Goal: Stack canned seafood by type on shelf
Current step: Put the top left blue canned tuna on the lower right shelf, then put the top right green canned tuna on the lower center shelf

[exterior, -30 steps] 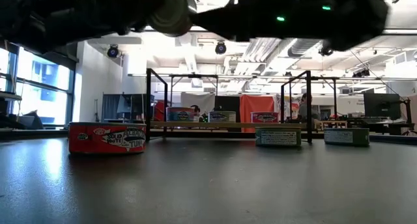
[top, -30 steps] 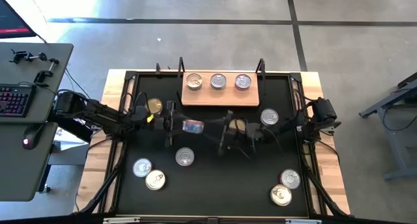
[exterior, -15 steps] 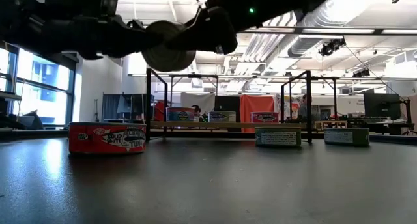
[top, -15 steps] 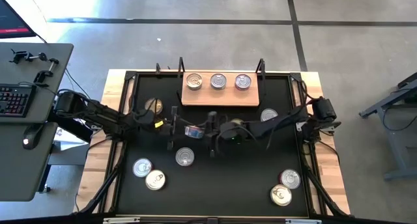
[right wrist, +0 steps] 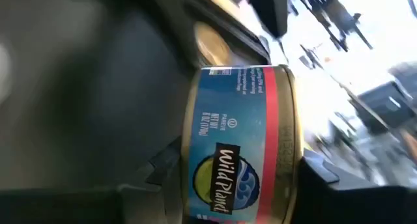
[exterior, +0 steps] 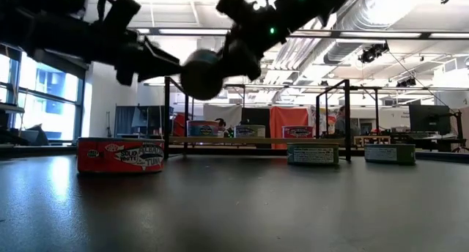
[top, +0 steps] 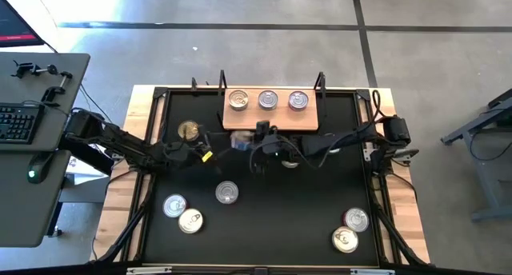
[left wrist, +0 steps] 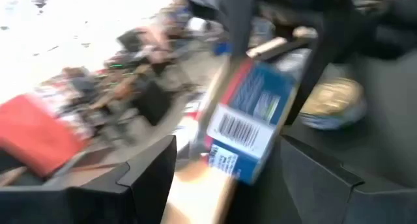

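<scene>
right tool (right wrist: 238, 178) clamps blue-label tin (right wrist: 241, 142); left tool (left wrist: 225, 165) spread, empty.

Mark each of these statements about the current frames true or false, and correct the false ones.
1. Three round silver-lidded tins sit in a row on the light-wood shelf board. True.
2. The right end effector holds a blue-labelled round tin with a red band. True.
3. That blue-labelled tin rests on the black table mat. False: the low view shows it lifted clear of the mat.
4. The left end effector grips the blue-labelled tin. False: its fingers stand open, apart from the tin.
5. The red-labelled flat tin stands on the shelf board. False: it sits on the mat.
</scene>
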You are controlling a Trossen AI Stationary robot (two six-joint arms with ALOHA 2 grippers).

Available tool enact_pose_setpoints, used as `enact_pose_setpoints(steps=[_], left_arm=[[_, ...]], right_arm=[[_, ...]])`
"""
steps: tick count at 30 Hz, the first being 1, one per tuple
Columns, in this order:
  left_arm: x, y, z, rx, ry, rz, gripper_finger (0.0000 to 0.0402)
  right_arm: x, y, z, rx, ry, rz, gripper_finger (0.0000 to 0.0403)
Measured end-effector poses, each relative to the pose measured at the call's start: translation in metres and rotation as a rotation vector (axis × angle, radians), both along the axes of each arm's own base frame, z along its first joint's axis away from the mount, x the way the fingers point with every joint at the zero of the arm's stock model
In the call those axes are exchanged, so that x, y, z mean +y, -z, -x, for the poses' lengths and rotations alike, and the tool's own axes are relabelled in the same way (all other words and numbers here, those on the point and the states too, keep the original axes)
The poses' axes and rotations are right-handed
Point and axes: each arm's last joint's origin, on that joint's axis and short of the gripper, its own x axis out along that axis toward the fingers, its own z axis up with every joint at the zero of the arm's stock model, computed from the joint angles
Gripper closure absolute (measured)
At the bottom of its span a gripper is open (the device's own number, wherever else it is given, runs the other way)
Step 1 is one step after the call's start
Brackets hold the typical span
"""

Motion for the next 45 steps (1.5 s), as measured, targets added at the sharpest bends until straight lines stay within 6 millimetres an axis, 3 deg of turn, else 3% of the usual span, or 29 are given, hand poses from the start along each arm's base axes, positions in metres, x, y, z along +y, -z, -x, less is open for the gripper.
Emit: enact_pose_setpoints(steps=[5, 9, 12, 18, 20, 24, 27, 31, 45], left_arm=[[-0.018, -0.013, 0.009, -0.066, -0.029, 0.005, 0.0144], [-0.033, -0.024, 0.016, -0.161, 0.045, 0.095, 0.0144], [-0.04, -0.031, 0.019, -0.195, 0.083, 0.122, 0.0143], [-0.044, -0.031, 0.02, -0.183, 0.106, 0.106, 0.0143], [-0.044, -0.031, 0.02, -0.178, 0.106, 0.11, 0.0143], [-0.044, -0.03, 0.02, -0.177, 0.107, 0.11, 0.0142], [-0.044, -0.029, 0.02, -0.165, 0.109, 0.108, 0.0142], [-0.044, -0.024, 0.02, -0.144, 0.107, 0.144, 0.0142], [-0.048, -0.019, 0.022, -0.126, 0.123, 0.202, 0.0142]], right_arm=[[-0.035, 0.009, -0.001, 0.028, 0.118, 0.041, 0.0235], [-0.056, 0.038, -0.012, 0.065, 0.143, 0.114, 0.0235], [-0.064, 0.06, -0.024, 0.101, 0.167, 0.212, 0.0235], [-0.075, 0.077, -0.052, 0.137, 0.203, 0.275, 0.0235], [-0.077, 0.077, -0.06, 0.139, 0.205, 0.275, 0.0222], [-0.077, 0.076, -0.067, 0.191, 0.19, 0.235, 0.0147], [-0.077, 0.068, -0.068, 0.21, 0.218, 0.186, 0.0112], [-0.08, 0.059, -0.07, 0.238, 0.244, 0.134, 0.0102], [-0.075, 0.038, -0.076, 0.07, 0.338, -0.082, 0.0099]])
